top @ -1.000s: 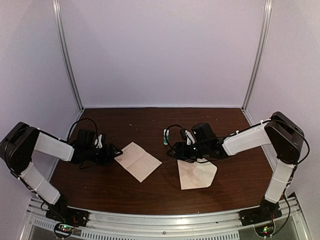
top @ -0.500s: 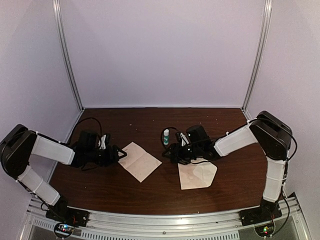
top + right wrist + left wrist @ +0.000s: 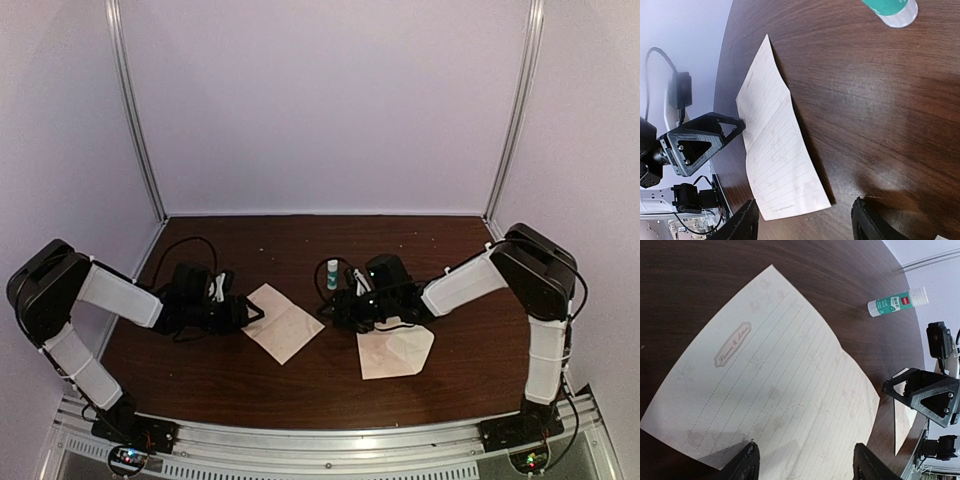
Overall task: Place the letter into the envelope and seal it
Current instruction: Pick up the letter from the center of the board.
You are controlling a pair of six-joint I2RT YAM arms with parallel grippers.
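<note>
The letter (image 3: 285,322), a lined pale sheet, lies flat on the dark table between my two grippers. In the top view my left gripper (image 3: 254,312) is at its left edge and my right gripper (image 3: 331,311) is just off its right corner. The left wrist view shows the letter (image 3: 775,385) filling the frame, with my left gripper (image 3: 807,462) open and its fingers spread above the sheet's near part. My right gripper (image 3: 807,220) is open over bare wood, beside the letter (image 3: 775,150). The envelope (image 3: 395,350) lies flat below the right arm.
A green-and-white glue stick (image 3: 332,275) lies behind the letter, and shows again as the glue stick (image 3: 897,302) in the left wrist view. Each wrist view shows the other arm's black fingers (image 3: 925,395) near the sheet. Purple walls enclose the table (image 3: 300,250).
Both arms have closed in on the letter, the left moving right and the right moving left off the envelope. Both grippers have narrowed a little. The letter has not moved.
</note>
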